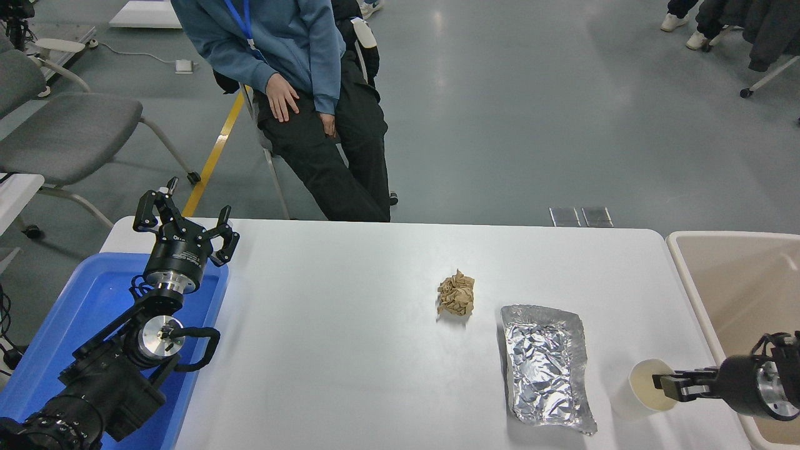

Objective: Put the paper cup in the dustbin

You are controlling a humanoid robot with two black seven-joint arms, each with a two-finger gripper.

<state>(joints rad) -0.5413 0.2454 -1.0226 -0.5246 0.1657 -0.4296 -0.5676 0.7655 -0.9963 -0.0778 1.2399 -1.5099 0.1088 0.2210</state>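
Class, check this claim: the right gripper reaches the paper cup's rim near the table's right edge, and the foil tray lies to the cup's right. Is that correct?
Not quite. In the head view the right gripper is at the paper cup rim near the table's right edge, but the foil tray lies to the cup's left. To its right is the beige dustbin.

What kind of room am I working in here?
Likely a lab or test hall: bare grey floor with a yellow line, wheeled chairs, and a person seated by the table.
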